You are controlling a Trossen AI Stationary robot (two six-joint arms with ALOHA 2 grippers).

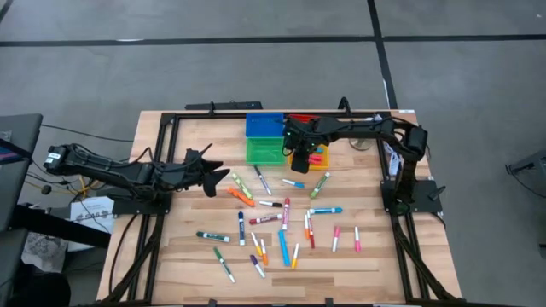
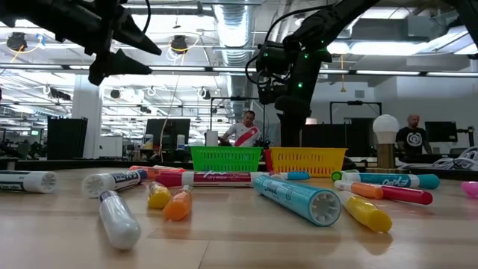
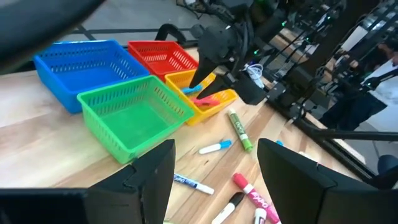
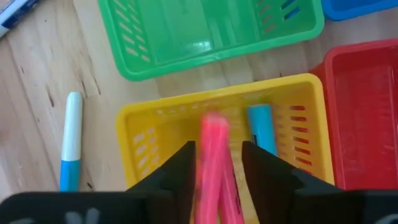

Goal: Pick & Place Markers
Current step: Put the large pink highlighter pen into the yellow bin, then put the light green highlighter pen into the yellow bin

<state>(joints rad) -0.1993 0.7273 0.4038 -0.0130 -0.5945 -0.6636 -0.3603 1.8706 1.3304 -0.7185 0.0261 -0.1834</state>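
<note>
I count four bins: blue (image 1: 264, 124), green (image 1: 265, 151), red (image 3: 163, 57) and yellow (image 4: 224, 118). Roughly twenty markers (image 1: 281, 228) lie scattered on the table (image 1: 375, 273). My right gripper (image 4: 215, 163) hangs over the yellow bin, fingers partly spread around a pink marker (image 4: 214, 162); a blue marker (image 4: 261, 127) lies inside. My left gripper (image 3: 214, 171) hovers wide, empty, near the table's left edge.

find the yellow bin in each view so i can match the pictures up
High view: the yellow bin is mostly hidden under the right gripper, right of the green bin.
Low view: yellow bin at centre, right of the green bin.
Left wrist view, beyond the green bin, below the right gripper.
Right wrist view, centre, pink marker above it.
Shared landmark: the green bin beside it.
</note>
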